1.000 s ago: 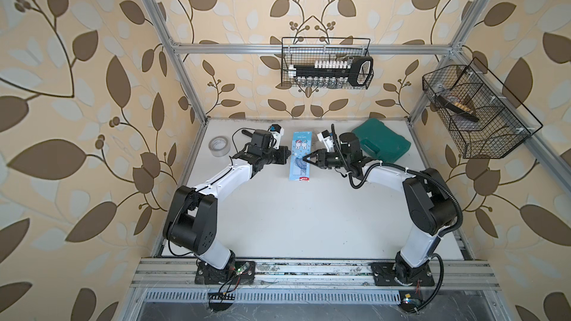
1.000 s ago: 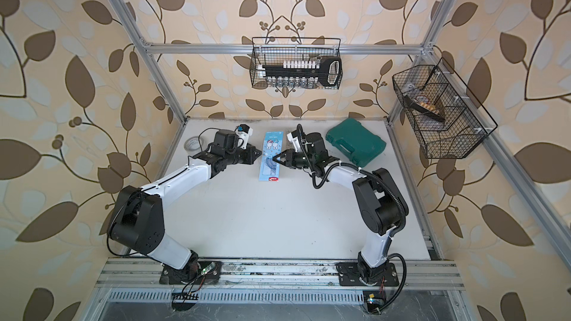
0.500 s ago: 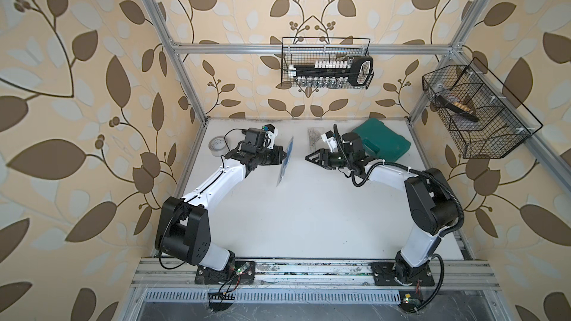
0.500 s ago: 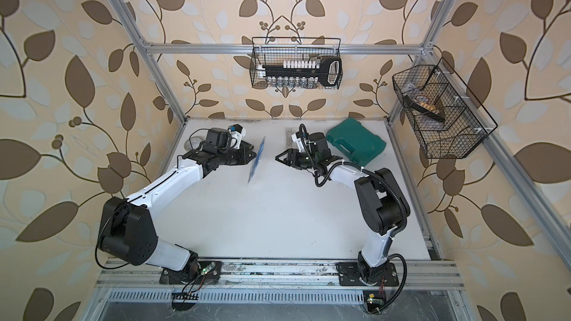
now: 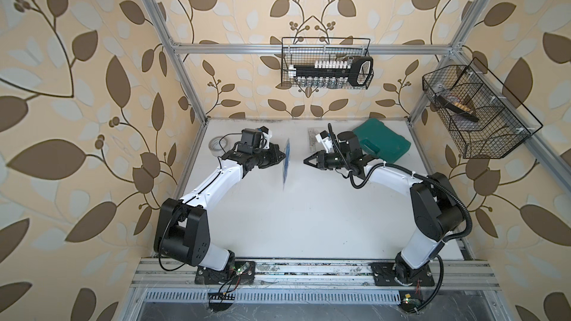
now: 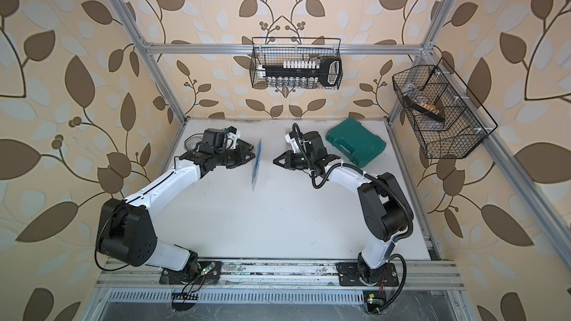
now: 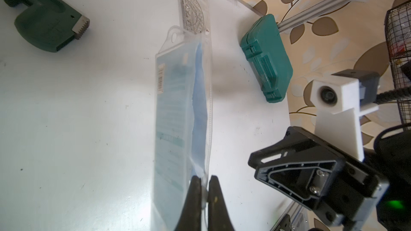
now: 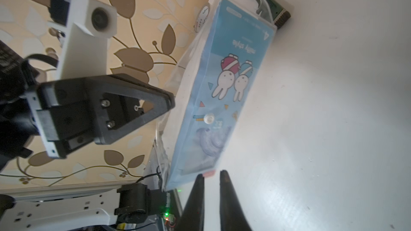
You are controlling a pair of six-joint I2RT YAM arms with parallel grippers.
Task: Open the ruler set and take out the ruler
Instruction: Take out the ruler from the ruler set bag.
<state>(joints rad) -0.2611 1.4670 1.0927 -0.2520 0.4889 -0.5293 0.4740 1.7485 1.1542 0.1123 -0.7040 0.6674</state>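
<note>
Above the white tabletop (image 5: 293,217) my left end effector (image 7: 204,180) clamps the clear blue ruler-set pouch (image 7: 175,107) upright, presenting it to the right end effector (image 5: 305,161), which is closed and empty.

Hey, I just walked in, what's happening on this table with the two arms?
The left gripper is pinching one edge of the ruler set, a clear plastic pouch with a blue cartoon-rabbit card inside, holding it up on edge. The right gripper sits just beside it, jaws nearly together and empty. A clear protractor piece lies on the white table near the green plastic case.
</note>
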